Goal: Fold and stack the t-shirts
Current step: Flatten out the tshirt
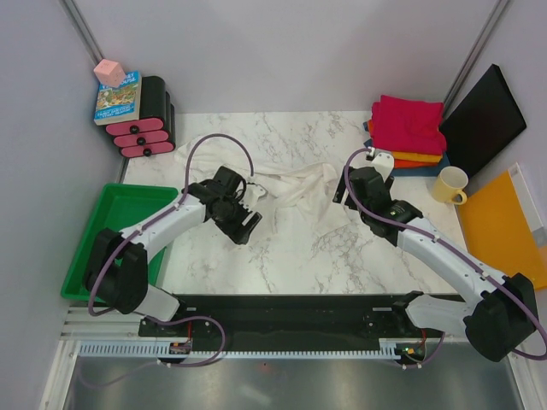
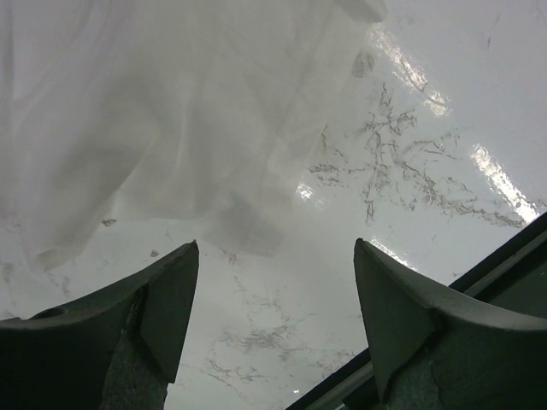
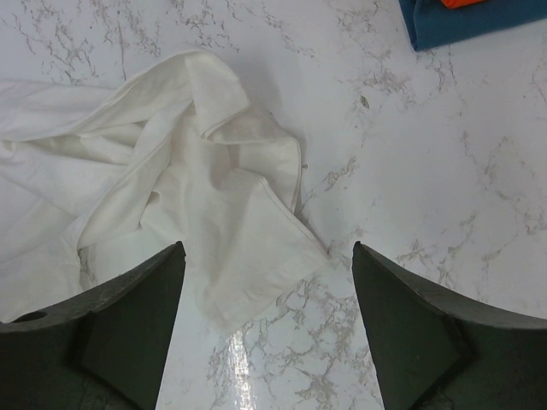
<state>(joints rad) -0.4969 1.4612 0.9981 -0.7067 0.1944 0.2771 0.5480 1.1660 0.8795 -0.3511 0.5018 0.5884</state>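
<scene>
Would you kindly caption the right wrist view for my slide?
Open right gripper poised over the marble table, facing the crumpled off-white t-shirt; a dark blue folded shirt peeks in top right.

off-white shirt [image 1: 286,184] crumpled at centre | folded stack [image 1: 408,124] far right

One loose white t-shirt [image 1: 291,184]; one folded magenta t-shirt [image 1: 410,120]; one folded mustard yellow t-shirt; one folded orange t-shirt [image 1: 417,159]; one folded dark blue t-shirt [image 3: 479,21]; that makes five, four of them folded; one yellow mug [image 1: 449,184]; one green tray [image 1: 128,209]; one book [image 1: 118,96]; one pink cube [image 1: 108,73]; three black boxes [image 1: 154,107] with pink fronts; one black panel [image 1: 483,120]; one orange-yellow board [image 1: 500,226]; one marble table [image 1: 291,256]; two robot arms, the left arm [image 1: 171,222] and the right arm [image 1: 444,252]; two grippers, the left gripper [image 2: 273,248] and the right gripper [image 3: 267,248], each with two fingers [image 2: 128,325], four in total.
</scene>
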